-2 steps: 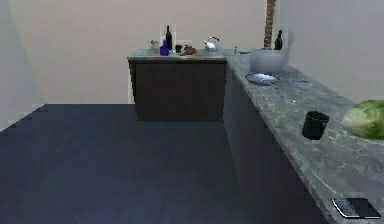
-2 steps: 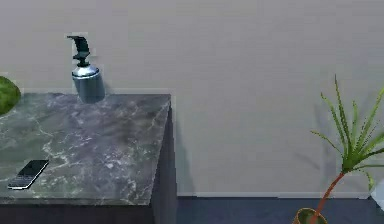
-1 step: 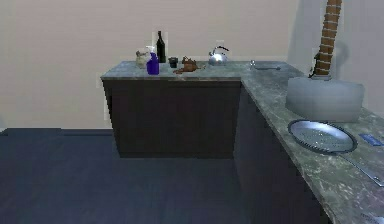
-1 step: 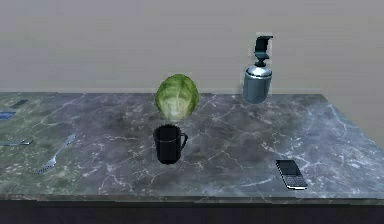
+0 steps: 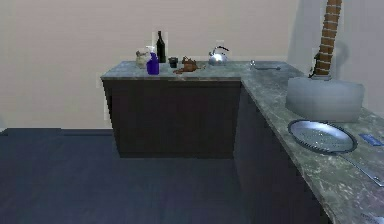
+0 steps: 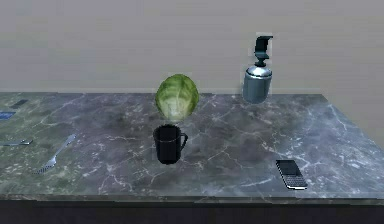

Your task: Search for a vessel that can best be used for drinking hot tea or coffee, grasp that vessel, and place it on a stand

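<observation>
On the far counter (image 5: 200,72) in the forward view stand a blue bottle (image 5: 152,66), a dark bottle (image 5: 161,46) and a kettle (image 5: 218,55). A round pan (image 5: 322,136) lies nearer, at right. In the arm side view, a black mug (image 6: 169,144) stands upright on the worktop (image 6: 230,130) near a cabbage (image 6: 177,96). A phone (image 6: 291,173) lies at right. How the jaws stand cannot be told.

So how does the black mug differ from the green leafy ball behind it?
The mug is black; the leafy ball is green. The mug is a straight-sided cylinder with a handle; the leafy ball is rounded, without one. The leafy ball looks somewhat wider than the mug. Both rest on the marbled counter.
</observation>
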